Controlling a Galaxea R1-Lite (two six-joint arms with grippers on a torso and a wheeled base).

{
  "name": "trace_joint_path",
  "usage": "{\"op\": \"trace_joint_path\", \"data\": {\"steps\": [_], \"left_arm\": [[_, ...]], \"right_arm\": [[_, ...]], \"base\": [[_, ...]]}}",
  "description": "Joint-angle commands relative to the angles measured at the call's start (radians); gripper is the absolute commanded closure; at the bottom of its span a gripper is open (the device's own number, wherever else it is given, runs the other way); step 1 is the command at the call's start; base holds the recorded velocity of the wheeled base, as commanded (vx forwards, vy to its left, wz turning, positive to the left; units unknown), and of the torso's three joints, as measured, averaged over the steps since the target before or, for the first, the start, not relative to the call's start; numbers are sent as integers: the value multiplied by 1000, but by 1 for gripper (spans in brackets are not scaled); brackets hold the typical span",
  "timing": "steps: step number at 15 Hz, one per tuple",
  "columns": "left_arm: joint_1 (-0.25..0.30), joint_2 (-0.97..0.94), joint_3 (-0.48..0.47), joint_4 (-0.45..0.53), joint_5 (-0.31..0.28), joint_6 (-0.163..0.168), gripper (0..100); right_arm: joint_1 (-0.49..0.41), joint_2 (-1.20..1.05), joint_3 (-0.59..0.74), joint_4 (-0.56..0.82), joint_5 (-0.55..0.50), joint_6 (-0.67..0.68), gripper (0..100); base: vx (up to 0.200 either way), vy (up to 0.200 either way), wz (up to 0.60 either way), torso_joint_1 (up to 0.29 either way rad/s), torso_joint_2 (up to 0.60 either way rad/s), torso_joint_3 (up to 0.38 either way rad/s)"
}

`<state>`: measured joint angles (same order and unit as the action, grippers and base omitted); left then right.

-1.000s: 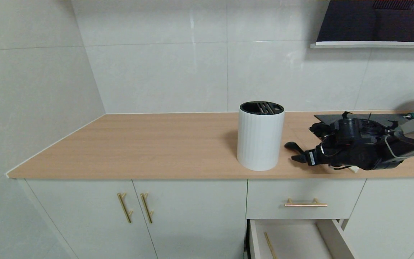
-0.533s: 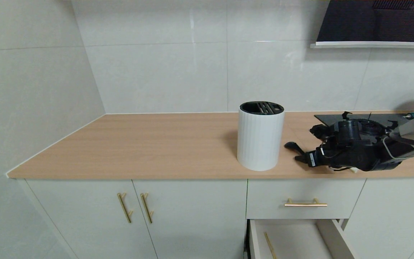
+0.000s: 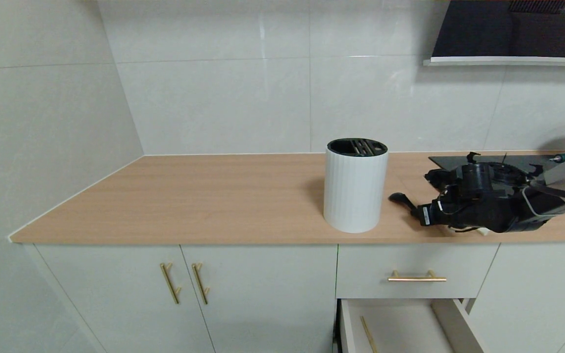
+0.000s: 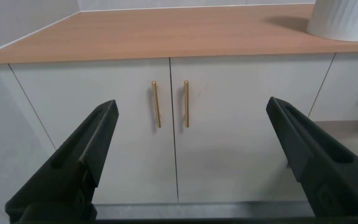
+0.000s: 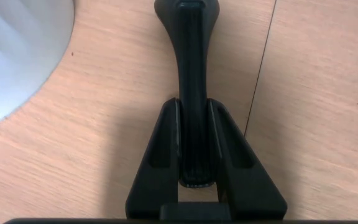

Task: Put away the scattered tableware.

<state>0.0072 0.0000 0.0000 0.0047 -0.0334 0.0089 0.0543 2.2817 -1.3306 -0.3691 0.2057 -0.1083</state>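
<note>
**While the hold sits so far down the handle, a lift could tip or slip**

Because the right gripper (image 5: 191, 106) has its two fingers clenched on either side of a black ribbed utensil handle (image 5: 190, 50), the utensil's wider working end juts well past the fingertips. It points toward the tall white ribbed cylindrical holder (image 3: 355, 191). The working end of the utensil is in view beyond the fingertips, but its weight cannot be judged. If that end is heavy, the piece may pivot between the narrow fingers once raised.

The handle lies low over the light wooden countertop (image 3: 214, 196), just beside the holder's base. Whether it touches the wood cannot be told. A careless swing toward the holder could knock the jutting end against the white wall and shove or topple it.

The holder's black slotted top (image 3: 357, 146) offers narrow openings, so a tilted utensil would likely catch on the rim rather than drop in.

The left gripper (image 4: 191, 109) hangs with fingers spread wide and empty before the white cabinet doors (image 4: 229, 143), well apart from the work and no help if anything slides.
</note>
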Motion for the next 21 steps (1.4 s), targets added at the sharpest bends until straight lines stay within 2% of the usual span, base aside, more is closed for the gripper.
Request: {"op": "trace_joint_path", "data": {"steps": [1, 4, 6, 9, 15, 21], "left_arm": [[0, 0, 0, 0, 0, 0, 0], [0, 0, 0, 0, 0, 0, 0], [0, 0, 0, 0, 0, 0, 0], [0, 0, 0, 0, 0, 0, 0], [0, 0, 0, 0, 0, 0, 0], [0, 0, 0, 0, 0, 0, 0]], "right_arm": [[1, -24, 1, 4, 0, 4, 100], [1, -168, 53, 61, 0, 59, 100], [27, -320, 77, 216, -3, 93, 100], [68, -564, 182, 467, -2, 122, 100], [133, -889, 504, 493, -8, 124, 100], [124, -900, 597, 486, -11, 121, 100]], "base": [[0, 0, 0, 0, 0, 0], [0, 0, 0, 0, 0, 0], [0, 0, 0, 0, 0, 0], [0, 0, 0, 0, 0, 0], [0, 0, 0, 0, 0, 0], [0, 0, 0, 0, 0, 0]]}}
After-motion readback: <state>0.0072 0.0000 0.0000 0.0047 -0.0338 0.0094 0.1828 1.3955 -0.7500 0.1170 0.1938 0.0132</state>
